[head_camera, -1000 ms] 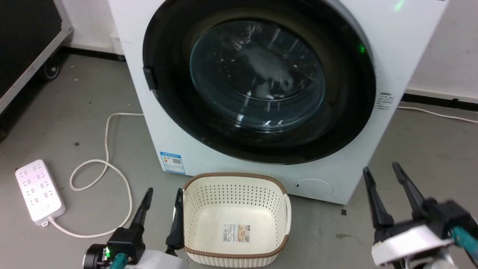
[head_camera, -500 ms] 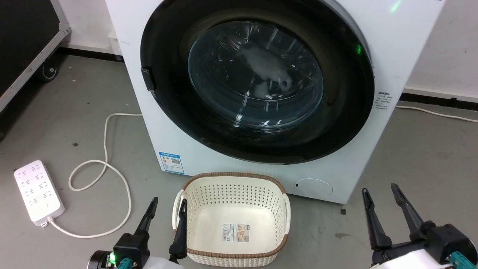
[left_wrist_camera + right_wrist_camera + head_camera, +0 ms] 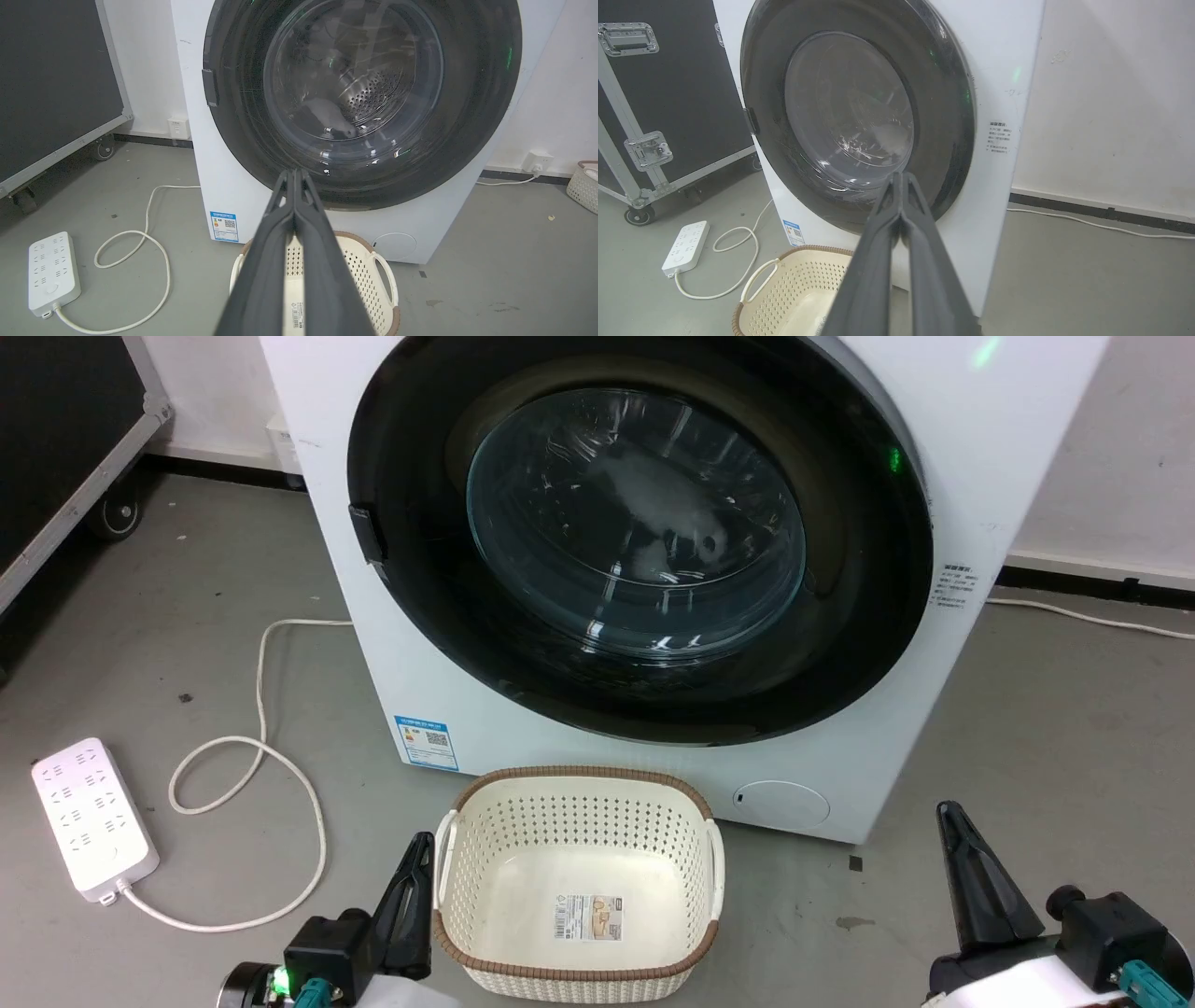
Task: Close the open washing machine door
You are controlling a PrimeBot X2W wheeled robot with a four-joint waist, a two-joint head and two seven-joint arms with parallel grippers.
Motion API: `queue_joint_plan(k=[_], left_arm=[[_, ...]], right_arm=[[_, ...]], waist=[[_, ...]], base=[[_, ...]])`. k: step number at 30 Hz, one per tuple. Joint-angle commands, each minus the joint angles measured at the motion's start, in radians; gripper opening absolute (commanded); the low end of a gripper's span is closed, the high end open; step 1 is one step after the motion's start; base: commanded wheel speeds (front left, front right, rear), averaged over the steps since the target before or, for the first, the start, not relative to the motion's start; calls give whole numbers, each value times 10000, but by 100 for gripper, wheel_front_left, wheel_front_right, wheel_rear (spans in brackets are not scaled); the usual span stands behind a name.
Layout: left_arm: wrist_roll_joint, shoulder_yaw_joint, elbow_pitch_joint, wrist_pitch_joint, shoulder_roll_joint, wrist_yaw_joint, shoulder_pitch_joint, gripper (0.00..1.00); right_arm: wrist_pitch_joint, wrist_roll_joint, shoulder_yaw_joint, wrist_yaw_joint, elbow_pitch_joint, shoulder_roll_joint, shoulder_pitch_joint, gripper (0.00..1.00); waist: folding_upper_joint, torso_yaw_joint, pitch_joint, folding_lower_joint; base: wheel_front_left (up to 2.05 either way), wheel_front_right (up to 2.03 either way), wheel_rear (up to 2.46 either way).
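Washing machine door (image 3: 640,543) closed flush, black rim, bulging clear glass

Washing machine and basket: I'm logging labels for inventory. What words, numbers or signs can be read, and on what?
No text is legible.
Blue sticker low on the washing machine: QR code visible, print too small.
Grey print block right of the washing machine door: too small.
Label inside the laundry basket: barcode, print blurred.
Power strip: no readable marking.
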Motion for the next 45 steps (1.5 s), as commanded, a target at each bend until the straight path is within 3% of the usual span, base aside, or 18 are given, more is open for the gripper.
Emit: queue_joint_plan(k=[1, 45], left_arm=[[64, 42, -58, 55, 2, 7, -19, 0], [500, 476, -569, 995, 3, 157, -110, 0]], right_arm=[[42, -55, 6, -1, -36, 4, -20, 0], [982, -452, 25, -3, -235, 22, -166, 0]], waist=[[0, -9, 2, 0], [0, -342, 78, 0]], base=[[0, 0, 0], [0, 0, 0]])
